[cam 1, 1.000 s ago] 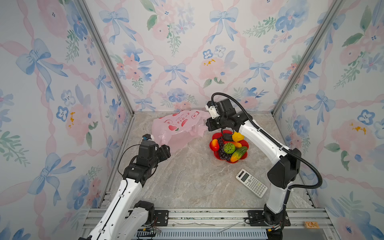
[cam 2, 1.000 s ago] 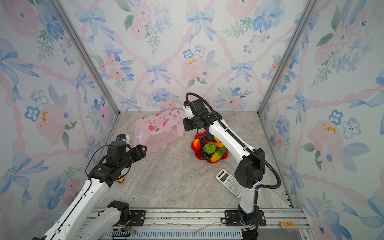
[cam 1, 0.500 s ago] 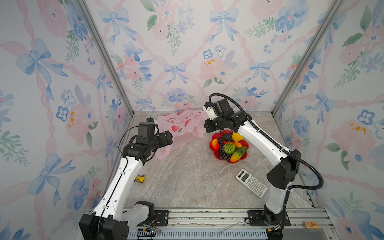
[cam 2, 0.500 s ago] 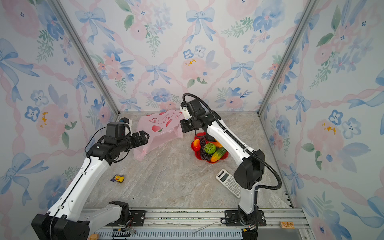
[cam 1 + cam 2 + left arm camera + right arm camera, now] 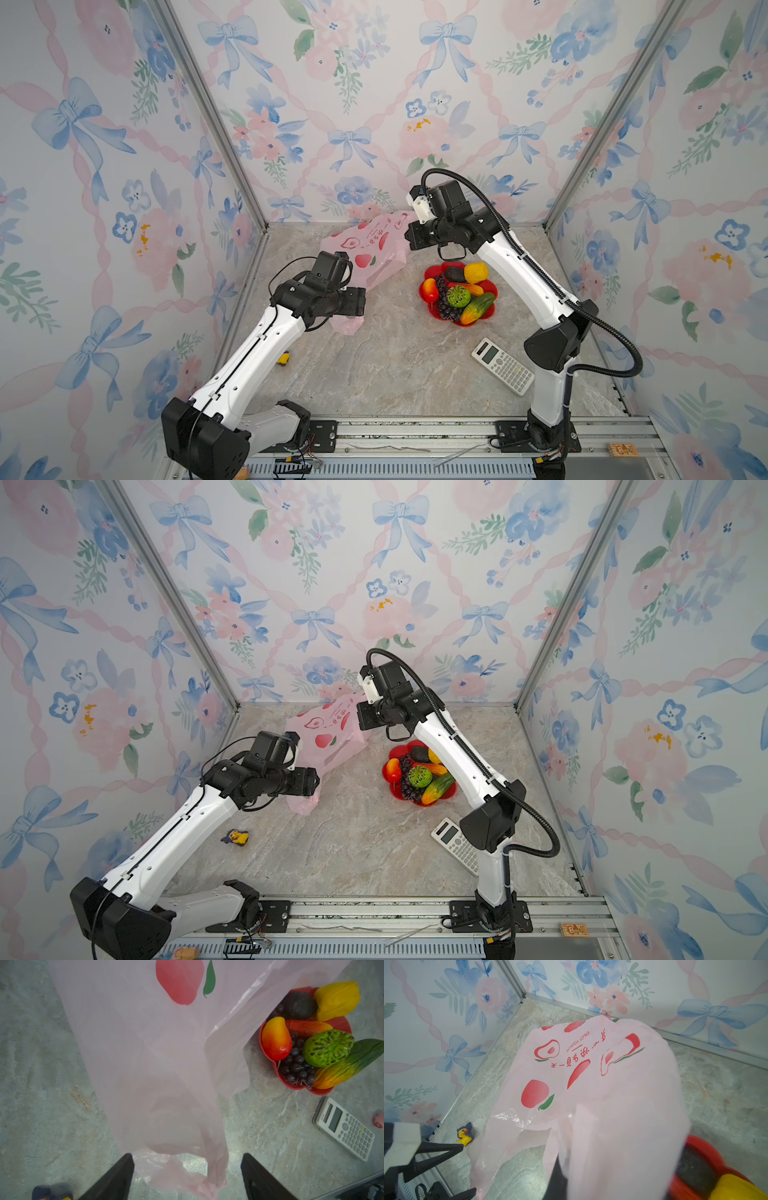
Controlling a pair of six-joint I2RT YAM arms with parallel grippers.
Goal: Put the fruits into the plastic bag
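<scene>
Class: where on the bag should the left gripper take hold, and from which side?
Grip the bag's crumpled loose end, coming from the side away from the plate: it is thin and bunched, and sits between the left gripper's open fingers, so they need only close.

The plastic bag [image 5: 158,1064] hangs between the open jaws of the left end effector [image 5: 187,1156], blocking straight ahead; beside it, bare tabletop [image 5: 259,1126] lies open up to the plate [image 5: 299,1086] and calculator [image 5: 345,1128].

A white calculator [image 5: 503,371] is lying on the grey marbled tabletop [image 5: 395,374] near a red flower-shaped plate [image 5: 433,272]; a yellow toy duck [image 5: 236,837] is sitting well apart.
</scene>
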